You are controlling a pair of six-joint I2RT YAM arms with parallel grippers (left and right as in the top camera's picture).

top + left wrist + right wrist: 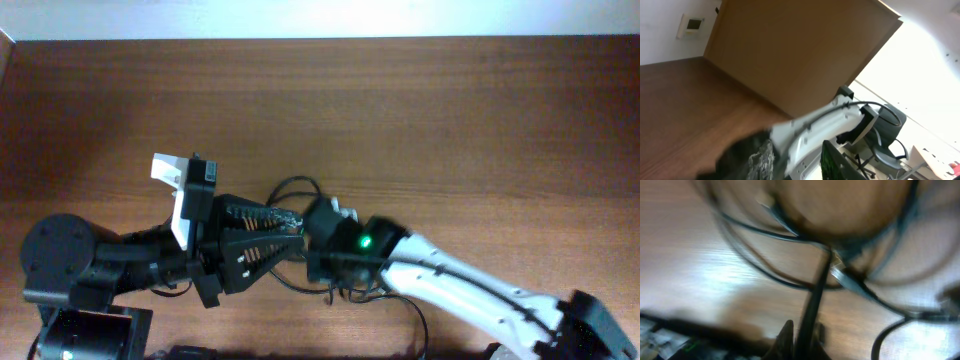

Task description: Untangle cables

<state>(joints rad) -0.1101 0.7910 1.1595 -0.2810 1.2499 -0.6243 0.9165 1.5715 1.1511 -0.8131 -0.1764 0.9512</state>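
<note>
Overhead: cables (297,179) lie mid-table (450,120) as loose loops, around the spot where left gripper (290,238) is held high above the down-pointing right gripper (318,228). The loops spread mostly left to right.

Left wrist: I see bare wood, the right arm (815,130), a white wall with a box and a black office chair. My own jaws are a blur, so I cannot tell their state.

Right wrist: jaws clenched. The strands cross just ahead of the tips; I cannot tell whether one is pinched. I judge the right arm nearer.

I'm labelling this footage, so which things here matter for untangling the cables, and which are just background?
For the job: thin black flexible cables in loose loops on the brown wooden table.
Just around: tan wooden panel, white wall box, black office chair.
</note>
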